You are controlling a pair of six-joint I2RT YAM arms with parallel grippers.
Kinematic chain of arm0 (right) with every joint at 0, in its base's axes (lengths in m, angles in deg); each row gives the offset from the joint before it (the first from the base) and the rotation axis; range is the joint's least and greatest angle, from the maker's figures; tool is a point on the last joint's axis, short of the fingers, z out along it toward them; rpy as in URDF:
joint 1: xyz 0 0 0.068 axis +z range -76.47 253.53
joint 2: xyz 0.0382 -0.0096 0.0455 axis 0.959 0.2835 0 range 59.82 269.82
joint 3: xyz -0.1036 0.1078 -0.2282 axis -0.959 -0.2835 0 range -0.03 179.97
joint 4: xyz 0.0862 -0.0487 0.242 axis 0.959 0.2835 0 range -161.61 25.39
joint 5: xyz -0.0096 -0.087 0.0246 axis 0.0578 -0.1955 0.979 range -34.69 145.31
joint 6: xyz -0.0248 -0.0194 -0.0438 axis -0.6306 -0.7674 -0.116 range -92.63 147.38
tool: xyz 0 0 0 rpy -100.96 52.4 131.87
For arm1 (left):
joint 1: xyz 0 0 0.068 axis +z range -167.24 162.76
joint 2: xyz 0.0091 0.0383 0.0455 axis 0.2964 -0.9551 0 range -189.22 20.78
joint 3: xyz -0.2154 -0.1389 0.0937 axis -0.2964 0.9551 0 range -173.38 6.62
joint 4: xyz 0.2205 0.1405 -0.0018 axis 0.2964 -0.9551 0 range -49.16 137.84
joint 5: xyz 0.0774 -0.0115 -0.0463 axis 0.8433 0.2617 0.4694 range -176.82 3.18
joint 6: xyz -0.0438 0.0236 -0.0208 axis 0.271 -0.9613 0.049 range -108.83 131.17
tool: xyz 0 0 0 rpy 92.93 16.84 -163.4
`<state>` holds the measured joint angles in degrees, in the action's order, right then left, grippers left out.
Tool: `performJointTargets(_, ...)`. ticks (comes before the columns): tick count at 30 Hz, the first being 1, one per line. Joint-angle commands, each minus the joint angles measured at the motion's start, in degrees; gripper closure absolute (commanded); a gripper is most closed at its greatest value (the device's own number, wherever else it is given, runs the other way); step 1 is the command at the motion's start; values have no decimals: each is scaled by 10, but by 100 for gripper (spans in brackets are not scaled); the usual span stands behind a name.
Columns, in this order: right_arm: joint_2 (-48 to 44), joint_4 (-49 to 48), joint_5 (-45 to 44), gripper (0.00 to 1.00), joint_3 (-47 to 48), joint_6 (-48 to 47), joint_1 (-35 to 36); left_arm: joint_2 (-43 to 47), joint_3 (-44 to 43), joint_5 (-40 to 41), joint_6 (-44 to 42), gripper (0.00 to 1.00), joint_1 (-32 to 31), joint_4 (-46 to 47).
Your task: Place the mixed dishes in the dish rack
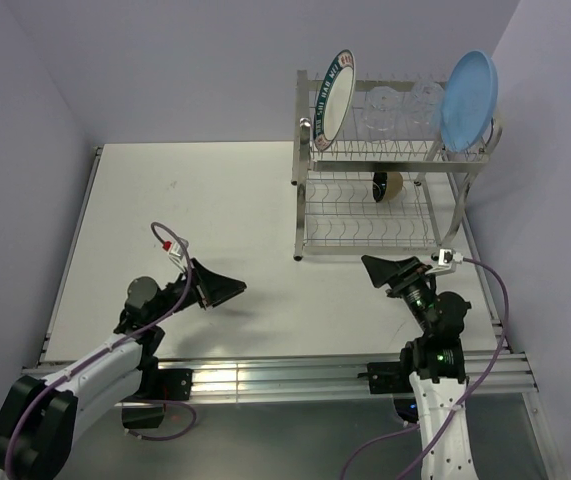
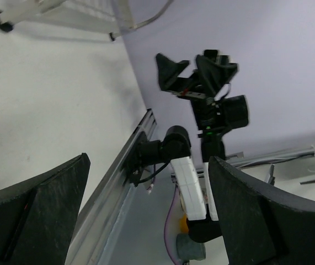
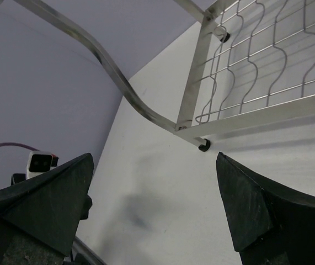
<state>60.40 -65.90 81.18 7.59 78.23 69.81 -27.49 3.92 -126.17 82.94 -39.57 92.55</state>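
The silver wire dish rack stands at the back right of the white table. On its upper tier stand the white plate with the teal lettered rim, two clear glasses and the light-blue plate. The small black bowl lies on the lower tier. My left gripper is open and empty over the table's middle, well left of the rack. My right gripper is open and empty just in front of the rack. The right wrist view shows the rack's lower shelf and foot close ahead.
An aluminium rail runs along the near edge of the table. Purple walls close in at the back and right, close to the rack. In the left wrist view the right arm shows beyond the rail.
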Motion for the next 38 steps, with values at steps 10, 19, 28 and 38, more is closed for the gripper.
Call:
performJointTargets(10, -169, -161, 102, 0, -130, 101, 1, 66, 121, -11, 59, 4, -2, 211)
performJointTargets(19, -175, -133, 114, 0, -133, 82, 6, 229, 142, -11, 55, 3, -2, 79)
performJointTargets(28, -175, -116, 105, 0, -135, 74, 6, 262, 141, -13, 54, 3, -2, 32)
performJointTargets(38, -175, -110, 101, 0, -137, 72, 5, 271, 142, -14, 57, 3, -2, 31)
